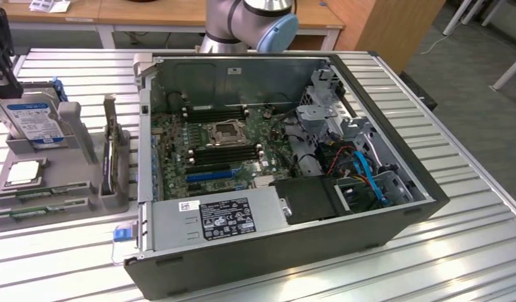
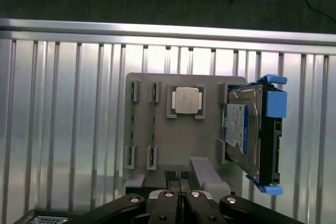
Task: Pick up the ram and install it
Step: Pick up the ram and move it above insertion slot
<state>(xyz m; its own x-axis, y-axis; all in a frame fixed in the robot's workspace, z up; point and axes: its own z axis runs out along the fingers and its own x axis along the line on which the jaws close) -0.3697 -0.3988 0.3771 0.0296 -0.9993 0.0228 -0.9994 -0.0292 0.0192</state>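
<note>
Two rams, thin green sticks, lie side by side in slots of the grey holder (image 2: 173,145): one ram (image 2: 131,127) and a second ram (image 2: 153,127). In the exterior view these rams (image 1: 39,192) sit at the holder's near end, on the exterior view's left. My gripper (image 2: 178,181) hangs above the holder, fingers pressed together and shut on nothing, well clear of the sticks. Its dark body (image 1: 4,69) shows above the hard drive. The open computer case (image 1: 392,233) shows the motherboard with black memory slots (image 1: 227,154).
The holder also carries a silver processor chip (image 2: 186,99) and a silver hard drive with a blue label (image 2: 244,129). An upright card (image 1: 115,157) stands between holder and case. The arm's base (image 1: 241,25) rises behind the case. The table (image 1: 459,264) is ribbed metal.
</note>
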